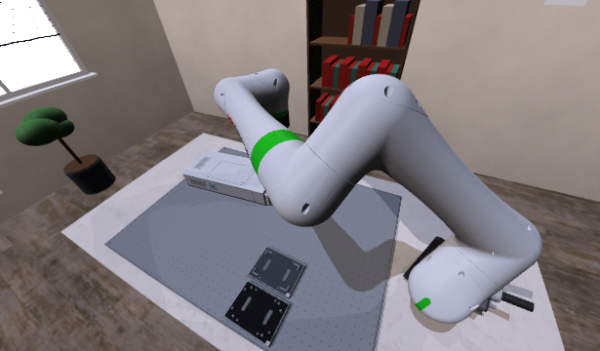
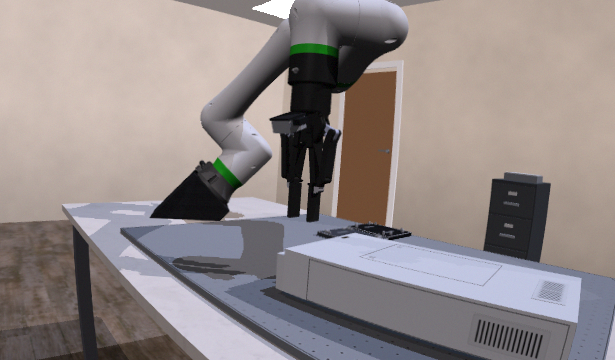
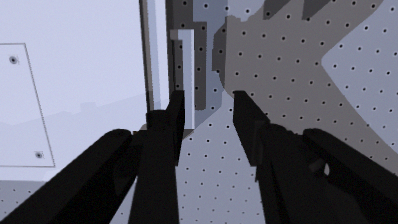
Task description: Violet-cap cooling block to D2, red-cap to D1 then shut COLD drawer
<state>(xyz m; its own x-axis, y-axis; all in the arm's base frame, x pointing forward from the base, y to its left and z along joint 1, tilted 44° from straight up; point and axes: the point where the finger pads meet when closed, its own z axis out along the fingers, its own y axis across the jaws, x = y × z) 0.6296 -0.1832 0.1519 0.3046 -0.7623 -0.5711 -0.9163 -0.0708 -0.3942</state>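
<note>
From the top, the big arm (image 1: 329,156) (image 2: 262,75) hides the tool. The white cooler (image 1: 221,171) (image 2: 412,295) (image 3: 75,75) sits on the board, and both slots, D1 (image 1: 277,273) (image 2: 333,233) and D2 (image 1: 257,312) (image 2: 389,232), have no block in them.

From the side, the gripper (image 2: 303,219) (image 3: 209,106) points down, a bit open, with nothing in it. The cooler's drawer looks shut, so I can't see the blocks or tubes.

From the wrist, the pull bar (image 3: 188,80) is below the tool, close to the finger on the cooler side. It looks stiff and thin, and maybe slippery. Best to hold its middle, one finger on each side, and pull slow and straight. The drawer may be heavy, and loose tubes could tip or hop if it jerks.
</note>
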